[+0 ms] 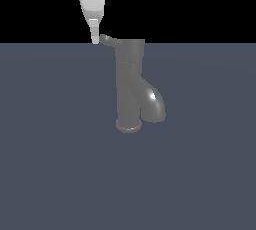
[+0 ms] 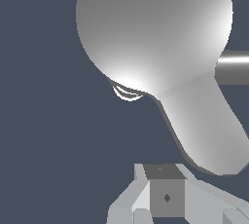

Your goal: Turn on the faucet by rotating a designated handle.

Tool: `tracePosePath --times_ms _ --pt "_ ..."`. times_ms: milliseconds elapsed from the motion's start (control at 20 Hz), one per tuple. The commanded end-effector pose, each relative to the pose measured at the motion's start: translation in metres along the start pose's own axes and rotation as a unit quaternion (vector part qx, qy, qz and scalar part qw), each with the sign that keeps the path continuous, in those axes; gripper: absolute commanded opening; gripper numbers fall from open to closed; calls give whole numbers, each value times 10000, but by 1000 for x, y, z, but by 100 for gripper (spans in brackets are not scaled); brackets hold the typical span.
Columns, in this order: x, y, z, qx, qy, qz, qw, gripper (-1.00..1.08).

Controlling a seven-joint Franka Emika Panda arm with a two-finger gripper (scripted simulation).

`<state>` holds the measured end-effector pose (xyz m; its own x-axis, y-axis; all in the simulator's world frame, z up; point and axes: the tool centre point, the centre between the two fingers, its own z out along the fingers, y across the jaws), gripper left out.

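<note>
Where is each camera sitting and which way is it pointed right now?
Exterior view: off the arm, level with the scene, facing the upright faucet side-on; the gripper comes down at the handle tip.
Wrist view: on the wrist, looking down on the faucet's round top cap and handle; gripper fingers show at the edge.
Shared: faucet, handle, gripper.
</note>
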<state>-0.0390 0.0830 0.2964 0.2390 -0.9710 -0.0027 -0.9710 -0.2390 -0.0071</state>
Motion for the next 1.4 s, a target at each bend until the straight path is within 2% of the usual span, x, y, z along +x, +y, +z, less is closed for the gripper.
tracePosePath --times_ms 0,850,900,950,1350 --pt "6 7 0 -10 5 29 10000 -100" --pt "35 62 -1 -33 12 60 10000 -100" --pt "35 62 -1 -33 12 60 10000 -100" --pt "16 56 0 -34 8 -108 9999 -100" --pt "68 71 -1 -35 11 -5 10000 -100"
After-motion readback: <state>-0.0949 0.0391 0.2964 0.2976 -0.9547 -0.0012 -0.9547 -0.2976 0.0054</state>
